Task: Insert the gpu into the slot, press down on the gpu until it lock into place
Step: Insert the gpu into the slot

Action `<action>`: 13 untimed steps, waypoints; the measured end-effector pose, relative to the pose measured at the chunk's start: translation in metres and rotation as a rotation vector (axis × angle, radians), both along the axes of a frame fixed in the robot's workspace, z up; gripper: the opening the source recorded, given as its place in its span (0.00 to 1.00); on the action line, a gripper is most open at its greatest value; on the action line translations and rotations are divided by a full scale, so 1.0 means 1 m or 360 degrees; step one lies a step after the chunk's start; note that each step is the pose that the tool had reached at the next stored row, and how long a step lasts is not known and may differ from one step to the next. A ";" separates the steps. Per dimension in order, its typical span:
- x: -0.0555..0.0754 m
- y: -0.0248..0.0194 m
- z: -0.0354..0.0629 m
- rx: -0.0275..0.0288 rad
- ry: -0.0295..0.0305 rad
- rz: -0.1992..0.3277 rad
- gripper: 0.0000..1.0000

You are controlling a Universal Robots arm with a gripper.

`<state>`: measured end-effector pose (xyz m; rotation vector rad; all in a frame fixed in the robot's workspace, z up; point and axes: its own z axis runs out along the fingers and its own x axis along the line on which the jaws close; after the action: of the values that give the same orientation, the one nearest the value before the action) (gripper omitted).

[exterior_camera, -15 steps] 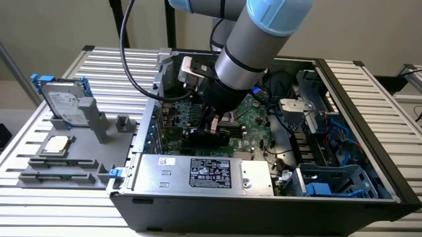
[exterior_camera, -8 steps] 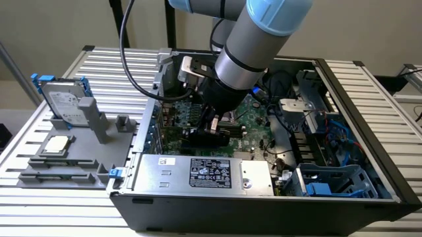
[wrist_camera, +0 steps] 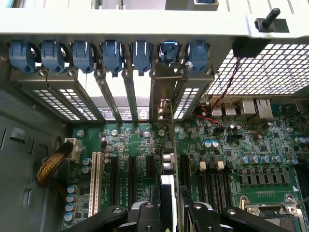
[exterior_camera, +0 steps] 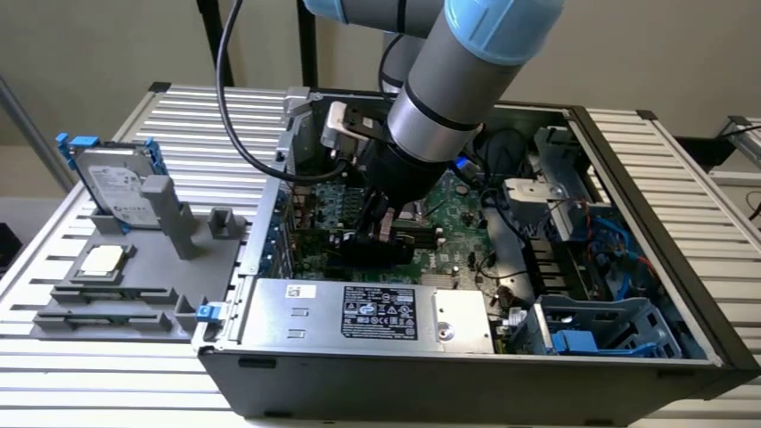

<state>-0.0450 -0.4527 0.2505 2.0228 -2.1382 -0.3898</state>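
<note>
Grey fixture (exterior_camera: 119, 299): outside the computer case (exterior_camera: 476, 383), at the exterior view's left; a hard drive (exterior_camera: 113, 183) stands on it.
Gripper (wrist_camera: 170, 208): inside the case, over the green motherboard (exterior_camera: 458, 209); claw narrow, clamped on the gpu.
gpu (wrist_camera: 167, 186): inside the case, upright on edge, its bracket end at the case's rear wall.
Drive cage (exterior_camera: 594, 325): inside the case, right corner.

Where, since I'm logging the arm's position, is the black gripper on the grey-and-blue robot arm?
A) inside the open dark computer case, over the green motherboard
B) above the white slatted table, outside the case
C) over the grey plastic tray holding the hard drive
A: in the exterior view the black gripper is down inside the open dark computer case, over the green motherboard, next to the thin black gpu.
</note>
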 end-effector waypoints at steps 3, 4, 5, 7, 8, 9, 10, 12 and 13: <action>0.000 0.0000 0.0000 0.00000 0.00000 0.0000 0.26; 0.000 0.0000 0.0000 0.00000 -0.00001 0.0000 0.26; 0.000 0.0000 0.0000 -0.00001 0.00000 0.0000 0.26; 0.000 0.0000 0.0000 -0.00001 0.00000 0.0000 0.26; 0.000 0.0000 0.0000 -0.00001 0.00000 0.0000 0.26; 0.000 0.0000 0.0000 -0.00001 0.00000 0.0000 0.26; 0.000 0.0000 0.0000 0.00000 -0.00001 0.0000 0.26; 0.000 0.0001 -0.0001 0.00008 -0.00001 0.0000 0.26; 0.000 0.0001 -0.0002 0.00016 0.00004 0.0000 0.27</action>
<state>-0.0451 -0.4526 0.2503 2.0229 -2.1386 -0.3912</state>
